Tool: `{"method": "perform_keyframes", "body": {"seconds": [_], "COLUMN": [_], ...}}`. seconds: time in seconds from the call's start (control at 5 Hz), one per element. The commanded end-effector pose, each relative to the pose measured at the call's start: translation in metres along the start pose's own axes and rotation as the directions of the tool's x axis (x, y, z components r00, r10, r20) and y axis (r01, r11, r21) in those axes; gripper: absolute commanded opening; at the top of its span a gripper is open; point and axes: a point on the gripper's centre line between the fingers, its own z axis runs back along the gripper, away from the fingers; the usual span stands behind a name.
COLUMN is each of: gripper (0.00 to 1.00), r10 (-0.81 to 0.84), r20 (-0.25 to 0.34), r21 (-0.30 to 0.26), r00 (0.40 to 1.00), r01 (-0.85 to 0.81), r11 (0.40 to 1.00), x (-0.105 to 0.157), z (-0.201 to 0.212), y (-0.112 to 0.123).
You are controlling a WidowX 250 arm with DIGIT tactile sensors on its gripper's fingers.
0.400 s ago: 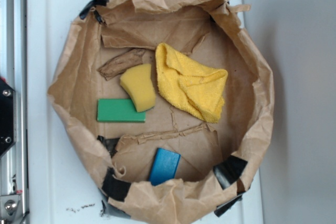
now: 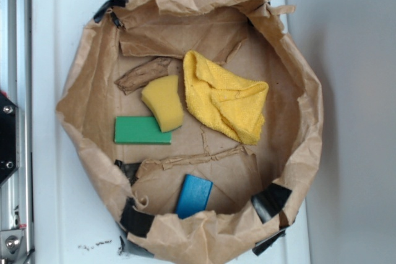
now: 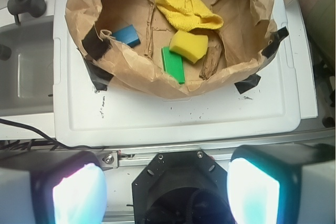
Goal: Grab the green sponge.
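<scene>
The green sponge [image 2: 141, 130] lies flat on the floor of a brown paper-lined basket [image 2: 93, 91], left of centre; its right end sits under the edge of the thick yellow sponge [image 2: 163, 102]. In the wrist view the green sponge [image 3: 173, 64] shows just inside the basket's near wall. My gripper [image 3: 167, 190] is open, far back from the basket over the robot's black base, its two pale fingers [image 3: 79, 195] wide apart with nothing between them. The gripper is out of the exterior view.
A crumpled yellow cloth [image 2: 228, 98] lies right of the yellow sponge. A blue flat block [image 2: 193, 195] rests near the basket's front wall. Torn paper strips [image 2: 143, 73] and black tape patches [image 2: 270, 201] line the basket, which stands on a white board [image 3: 173, 121]. A metal rail [image 2: 15, 60] runs along the left.
</scene>
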Motion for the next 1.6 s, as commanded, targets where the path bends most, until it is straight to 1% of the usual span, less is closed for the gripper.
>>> {"method": "perform_keyframes", "body": {"seconds": [0.0,0.2,0.8,1.0,1.2,1.4], "gripper": [1.0,1.0,1.0,1.0,1.0,1.0], "r10": [0.122,0.069,0.069,-0.133,-0.32,-0.491], "r20": [0.062,0.05,0.05,0.049,0.052,0.014], "r21": [-0.003,-0.019,-0.019,-0.016,-0.021,-0.051], "r00": [0.991,0.996,0.996,0.99,0.946,0.871], "r01": [-0.122,-0.068,-0.068,0.134,0.321,0.491], "r11": [0.993,0.998,0.998,0.991,0.947,0.87], "x": [0.092,0.113,0.113,0.133,0.134,0.14], "z": [-0.023,-0.04,-0.04,-0.071,-0.083,-0.103], "y": [-0.005,0.0,0.0,0.013,0.019,0.033]}}
